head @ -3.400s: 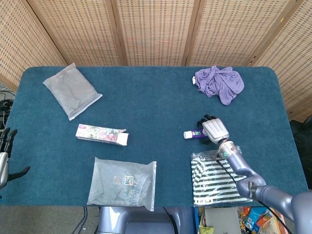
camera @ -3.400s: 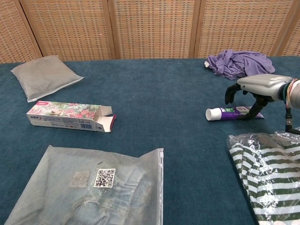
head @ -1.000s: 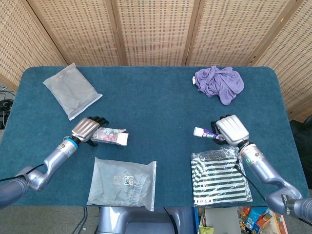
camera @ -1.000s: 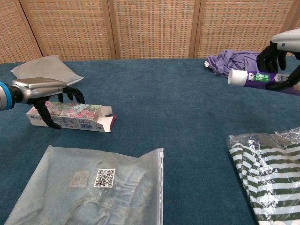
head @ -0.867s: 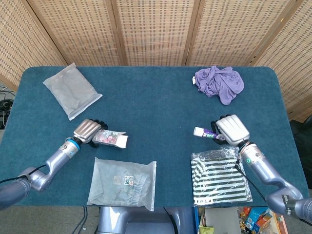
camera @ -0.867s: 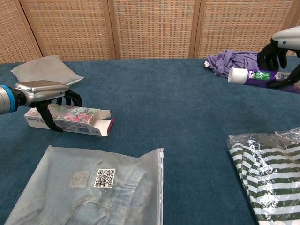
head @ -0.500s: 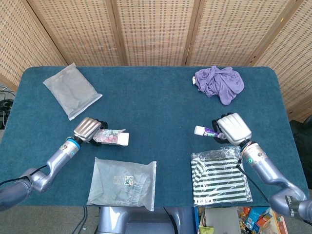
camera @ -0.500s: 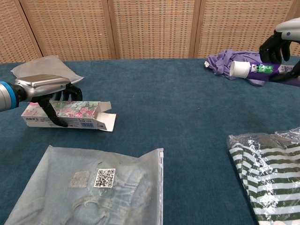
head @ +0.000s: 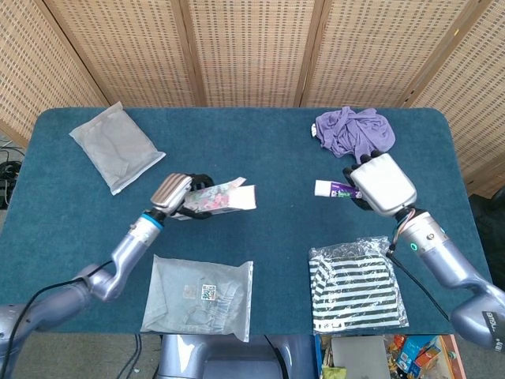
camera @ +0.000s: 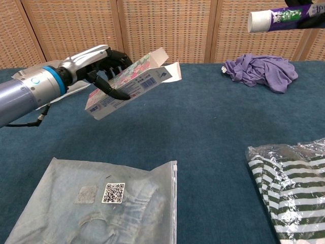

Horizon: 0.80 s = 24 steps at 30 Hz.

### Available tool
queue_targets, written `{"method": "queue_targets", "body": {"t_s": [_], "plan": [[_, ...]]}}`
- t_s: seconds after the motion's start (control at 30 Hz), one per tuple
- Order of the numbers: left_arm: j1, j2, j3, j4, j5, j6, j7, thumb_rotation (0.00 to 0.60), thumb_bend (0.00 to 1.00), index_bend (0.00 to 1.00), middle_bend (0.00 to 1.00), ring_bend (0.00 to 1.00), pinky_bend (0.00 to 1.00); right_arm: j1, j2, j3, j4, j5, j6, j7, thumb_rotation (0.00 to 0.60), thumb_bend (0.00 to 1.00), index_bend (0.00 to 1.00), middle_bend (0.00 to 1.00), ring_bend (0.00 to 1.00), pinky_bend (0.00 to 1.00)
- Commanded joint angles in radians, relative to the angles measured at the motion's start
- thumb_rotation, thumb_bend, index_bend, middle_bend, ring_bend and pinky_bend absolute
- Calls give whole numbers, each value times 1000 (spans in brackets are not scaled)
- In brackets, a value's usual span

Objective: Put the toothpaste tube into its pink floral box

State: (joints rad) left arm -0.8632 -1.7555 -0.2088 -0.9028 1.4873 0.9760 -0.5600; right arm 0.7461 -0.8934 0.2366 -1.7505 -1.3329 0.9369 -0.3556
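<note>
My left hand (head: 175, 193) grips the pink floral box (camera: 133, 81), flaps right; my right hand (head: 382, 183) grasps the toothpaste tube (head: 331, 189), cap pointing left.

Both hands (head: 175, 195) (head: 383, 183) raised, fingers apparently curled closed.

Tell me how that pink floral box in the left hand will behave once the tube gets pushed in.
The box looks like thin card with loose open flaps, so it probably dents if squeezed. The left hand holds it tilted in the air, unsupported, so a push from the tube may swing it or slide it through the fingers.
</note>
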Motion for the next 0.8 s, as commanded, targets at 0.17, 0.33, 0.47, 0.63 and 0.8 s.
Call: {"method": "queue_targets", "body": {"t_s": [0.17,0.33,0.47,0.63,0.8], "plan": [[-71,-60,-35,25,-21,-27,-3,600,152,571,544,482,496,49,39,22,-79,58,-17,-184,600,675,644,645,500,487],[-119,-92,-66,40,-44,-50,17,600,152,575,544,482,496,79,31,14,-114,87,-21,-318,600,687,644,647,504,506],[-159,-118,-93,54,-61,-61,21,600,152,578,544,482,496,101,16,6,-129,113,-21,-412,600,696,645,648,508,506],[-197,-123,-118,26,-63,-50,10,600,152,579,544,482,496,127,19,8,-167,146,-9,-499,600,699,648,651,513,508],[-207,-114,-132,-20,-81,-47,-2,600,151,579,544,482,495,158,42,19,-219,200,3,-581,600,698,648,651,514,508]]}}
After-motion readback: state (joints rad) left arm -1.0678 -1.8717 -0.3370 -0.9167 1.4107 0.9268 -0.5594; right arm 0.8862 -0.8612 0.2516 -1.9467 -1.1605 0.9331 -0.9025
